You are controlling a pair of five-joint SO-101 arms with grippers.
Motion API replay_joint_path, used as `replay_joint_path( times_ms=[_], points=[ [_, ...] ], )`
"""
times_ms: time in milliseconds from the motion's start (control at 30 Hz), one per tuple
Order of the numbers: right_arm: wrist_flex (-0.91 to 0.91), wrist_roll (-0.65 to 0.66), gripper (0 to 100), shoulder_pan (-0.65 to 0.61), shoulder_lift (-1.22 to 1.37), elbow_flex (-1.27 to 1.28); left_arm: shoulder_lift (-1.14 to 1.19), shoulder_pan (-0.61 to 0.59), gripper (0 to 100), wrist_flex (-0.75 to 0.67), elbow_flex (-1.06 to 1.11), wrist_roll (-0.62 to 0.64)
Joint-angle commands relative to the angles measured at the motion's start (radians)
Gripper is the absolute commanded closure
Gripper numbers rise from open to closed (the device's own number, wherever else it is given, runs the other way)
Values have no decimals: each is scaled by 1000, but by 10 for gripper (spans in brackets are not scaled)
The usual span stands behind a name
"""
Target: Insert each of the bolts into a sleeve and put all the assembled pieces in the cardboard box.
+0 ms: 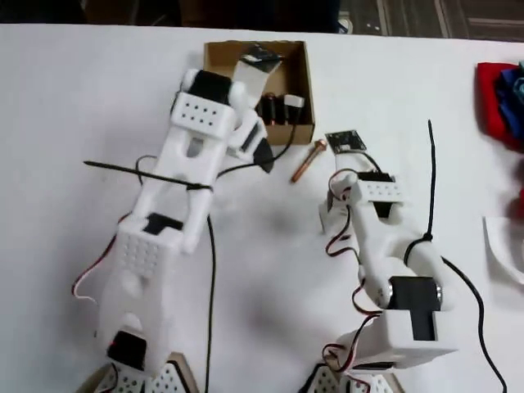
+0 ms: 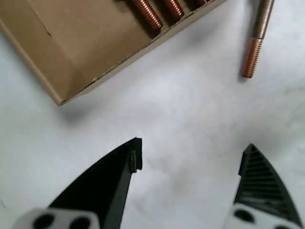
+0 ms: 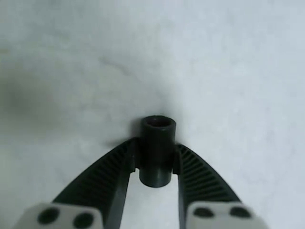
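Observation:
The cardboard box (image 1: 219,57) stands at the far middle of the table, with several copper bolts in dark sleeves (image 1: 278,108) inside. In the left wrist view its corner (image 2: 81,43) and the threaded bolt ends (image 2: 147,13) show. A loose copper bolt (image 1: 307,161) (image 2: 257,38) lies on the table just outside the box's near right corner. My left gripper (image 1: 260,151) (image 2: 194,148) hangs open beside the box's near wall, holding nothing. My right gripper (image 3: 156,155) is shut on a short black sleeve (image 3: 157,150), held upright just above the white table, near the bolt.
A red and blue cloth (image 1: 499,90) lies at the right edge, with a white curved object (image 1: 503,246) below it. Black cable ties (image 1: 430,180) (image 1: 123,168) stick out from both arms. Wires trail beside the right arm (image 1: 372,205).

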Motion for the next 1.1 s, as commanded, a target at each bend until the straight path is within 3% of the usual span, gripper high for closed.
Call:
replay_joint_path(
  times_ms=[0,633,733,900,1067],
  points=[
    [-39,8,905,15,5,-25,23,14,669,11,-67,-3],
    [-42,8,908,13,7,-61,52,15,669,11,-71,-3],
    [-41,8,974,19,4,-58,52,21,669,8,-71,-3],
    [-13,8,975,142,-48,-60,54,75,669,-5,-71,-3],
    [107,18,975,298,-231,-55,83,129,669,-114,-68,28]
  ],
)
